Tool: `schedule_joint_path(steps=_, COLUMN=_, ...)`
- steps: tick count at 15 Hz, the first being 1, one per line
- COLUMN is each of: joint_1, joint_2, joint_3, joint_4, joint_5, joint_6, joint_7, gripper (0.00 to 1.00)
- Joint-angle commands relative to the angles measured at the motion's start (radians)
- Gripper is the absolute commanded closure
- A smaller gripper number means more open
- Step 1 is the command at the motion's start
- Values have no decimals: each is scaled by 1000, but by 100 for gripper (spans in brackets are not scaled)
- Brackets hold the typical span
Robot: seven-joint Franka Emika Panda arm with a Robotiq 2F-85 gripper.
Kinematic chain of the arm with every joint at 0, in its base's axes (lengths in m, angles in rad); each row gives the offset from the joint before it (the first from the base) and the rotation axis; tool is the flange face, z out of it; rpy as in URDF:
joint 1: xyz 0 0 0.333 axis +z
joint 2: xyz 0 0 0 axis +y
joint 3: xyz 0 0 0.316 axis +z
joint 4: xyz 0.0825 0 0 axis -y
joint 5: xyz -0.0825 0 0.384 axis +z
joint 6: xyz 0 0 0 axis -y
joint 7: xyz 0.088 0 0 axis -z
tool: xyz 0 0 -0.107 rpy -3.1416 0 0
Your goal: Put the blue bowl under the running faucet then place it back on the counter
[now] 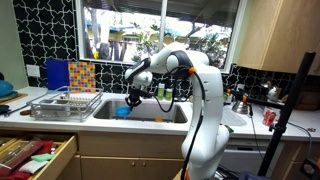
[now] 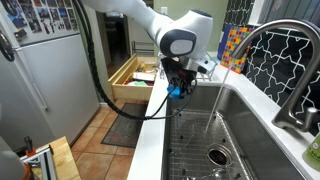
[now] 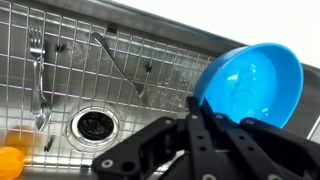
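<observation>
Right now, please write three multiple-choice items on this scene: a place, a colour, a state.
1. Where is the blue bowl relative to the sink? A lying on its bottom; B held above it; C far outside it.
2. What colour is the small object near the drain? A orange; B green; C white.
3. The gripper is: A open and empty; B shut on the blue bowl; C out of view.
Key: B, it hangs clear of the bottom; A, the wrist view shows orange; B, the gripper clamps its rim.
</observation>
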Motion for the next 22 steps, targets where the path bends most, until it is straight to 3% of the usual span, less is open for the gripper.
schedule_joint_path(steps=1, joint_1=-9, joint_2=-75, joint_3=18, joint_4=-72, joint_5=53, joint_6=-67, joint_7=-206, gripper=99)
schedule_joint_path(steps=7, joint_1=1, joint_2=-93, joint_3=30, joint_4=-103, joint_5=56, joint_6=-172, joint_7=-511, gripper=99)
schedule_joint_path(steps=14, joint_1=4, joint_2=-87, joint_3=29, joint_4=-133, joint_5=53, joint_6=-123, joint_7=-588, gripper=99)
schedule_joint_path(steps=15, joint_1=4, joint_2=-90, joint_3=29, joint_4=-138, joint_5=62, joint_6=-109, joint_7=-581, gripper=71)
schedule_joint_path(steps=17, joint_1=3, joint_2=-92, joint_3=29, joint_4=-142, joint_5=69, joint_6=-88, joint_7=-580, gripper=63)
schedule_joint_path(steps=22, joint_1=-5, joint_2=-122, joint_3=22, joint_4=-132, joint_5=107, joint_6=-93, joint_7=-577, gripper=25)
